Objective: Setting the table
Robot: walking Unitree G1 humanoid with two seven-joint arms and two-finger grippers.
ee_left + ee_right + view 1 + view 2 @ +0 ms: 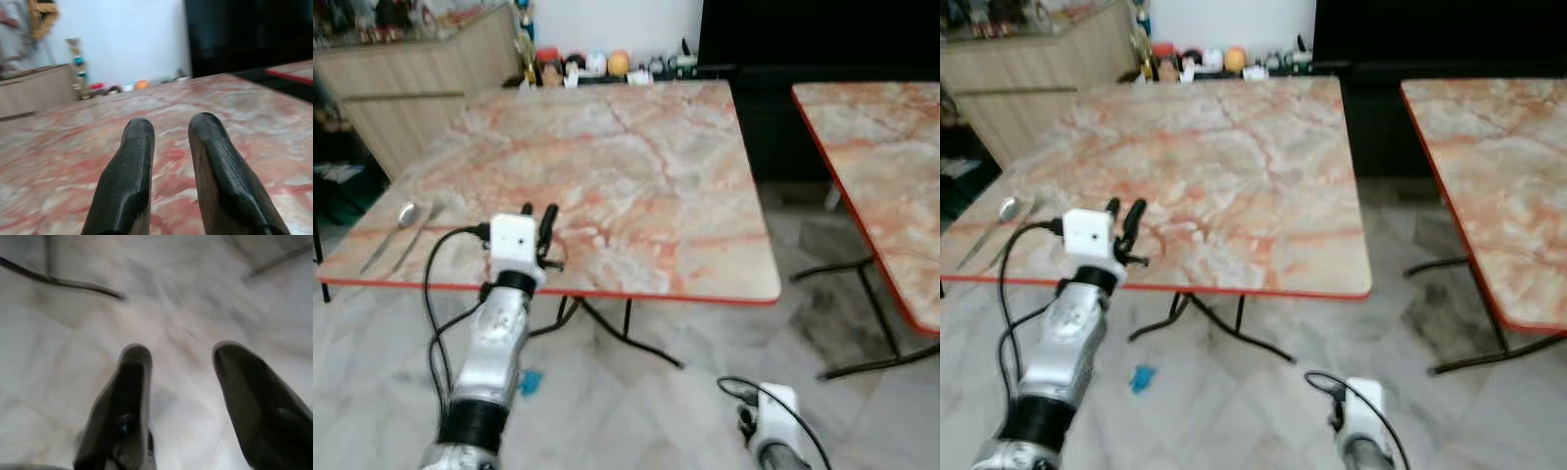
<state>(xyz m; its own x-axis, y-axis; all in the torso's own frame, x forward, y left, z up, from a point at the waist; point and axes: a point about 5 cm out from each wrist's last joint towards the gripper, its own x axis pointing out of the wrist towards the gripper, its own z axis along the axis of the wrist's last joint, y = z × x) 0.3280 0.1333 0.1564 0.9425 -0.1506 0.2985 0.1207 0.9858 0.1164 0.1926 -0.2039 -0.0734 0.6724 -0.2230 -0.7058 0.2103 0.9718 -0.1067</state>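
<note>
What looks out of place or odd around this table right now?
A small blue scrap lies on the floor under the table's near edge. The spoon and fork lie neatly side by side; nothing is spilled.

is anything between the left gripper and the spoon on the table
Yes, a fork. The left gripper hovers over the table's near edge, and the spoon lies to its left beside a fork, which lies between them.

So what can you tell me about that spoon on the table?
The spoon looks like plain shiny metal, with a rounded bowl and a long thin handle. It lies flat on the marble-patterned table near its front left corner, bowl pointing away from the robot, beside another slim utensil. Nothing grips it; the left pincer hovers to its right.
</note>
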